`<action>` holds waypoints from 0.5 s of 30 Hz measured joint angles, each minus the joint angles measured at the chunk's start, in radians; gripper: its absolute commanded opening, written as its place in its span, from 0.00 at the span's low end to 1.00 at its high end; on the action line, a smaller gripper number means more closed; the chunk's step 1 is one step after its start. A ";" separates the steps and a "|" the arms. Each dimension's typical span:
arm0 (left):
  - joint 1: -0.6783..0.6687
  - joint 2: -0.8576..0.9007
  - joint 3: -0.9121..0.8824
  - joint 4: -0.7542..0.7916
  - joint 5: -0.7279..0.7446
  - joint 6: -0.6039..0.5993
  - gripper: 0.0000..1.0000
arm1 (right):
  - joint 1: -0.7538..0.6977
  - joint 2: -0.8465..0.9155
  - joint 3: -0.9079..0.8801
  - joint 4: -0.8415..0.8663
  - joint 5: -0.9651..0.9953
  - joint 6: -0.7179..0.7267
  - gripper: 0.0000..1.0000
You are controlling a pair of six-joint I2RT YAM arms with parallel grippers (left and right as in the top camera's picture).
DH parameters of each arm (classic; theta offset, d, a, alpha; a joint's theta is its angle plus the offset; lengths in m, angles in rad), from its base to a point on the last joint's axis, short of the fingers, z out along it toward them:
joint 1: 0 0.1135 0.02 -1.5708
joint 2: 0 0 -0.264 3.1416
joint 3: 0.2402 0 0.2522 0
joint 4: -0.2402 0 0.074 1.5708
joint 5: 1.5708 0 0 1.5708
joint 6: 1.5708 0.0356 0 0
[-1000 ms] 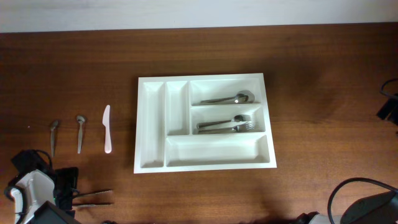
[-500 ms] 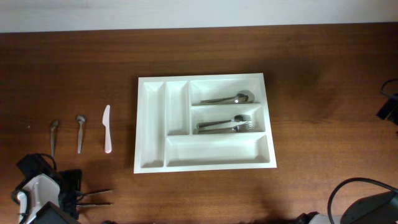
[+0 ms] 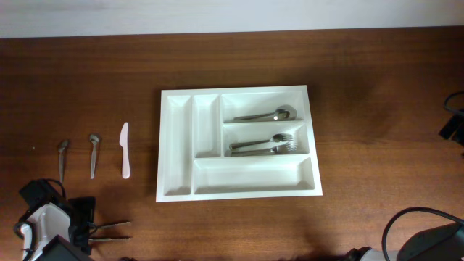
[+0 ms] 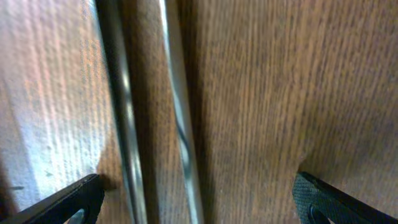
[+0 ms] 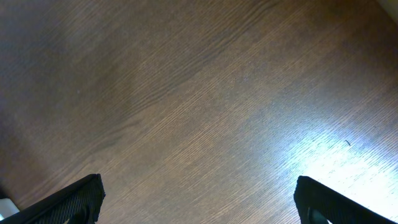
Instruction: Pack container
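Worktop (image 3: 377, 87) of dark wood fills the scene. White container (image 3: 246, 177) lies at its middle; a spoon (image 3: 279, 114) is in the far right compartment, forks (image 3: 279, 143) in the one just nearer. Left end effector (image 4: 199, 205) and right end effector (image 5: 199, 202) are both spread wide.

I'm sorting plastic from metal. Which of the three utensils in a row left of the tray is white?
The knife, the one nearest the tray. The middle spoon and left spoon are grey metal.
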 measured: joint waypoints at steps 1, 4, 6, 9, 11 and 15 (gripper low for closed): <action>0.000 0.000 -0.002 0.001 0.014 0.002 0.99 | 0.000 0.000 0.000 0.000 0.000 -0.001 0.99; 0.001 0.000 -0.002 0.002 0.022 0.009 0.99 | 0.000 0.000 0.000 0.000 0.000 -0.001 0.99; 0.002 0.000 -0.002 0.006 0.024 0.019 0.99 | 0.000 0.000 0.000 0.000 0.000 -0.001 0.99; 0.002 -0.002 -0.002 0.021 0.027 0.037 0.99 | 0.000 0.000 0.000 0.000 0.000 0.000 0.99; 0.002 -0.003 -0.002 0.023 0.029 0.047 0.99 | 0.000 0.000 0.000 0.000 0.000 -0.001 0.99; 0.002 -0.003 -0.002 0.022 0.029 0.053 0.99 | 0.000 0.000 0.000 0.000 0.000 0.000 0.99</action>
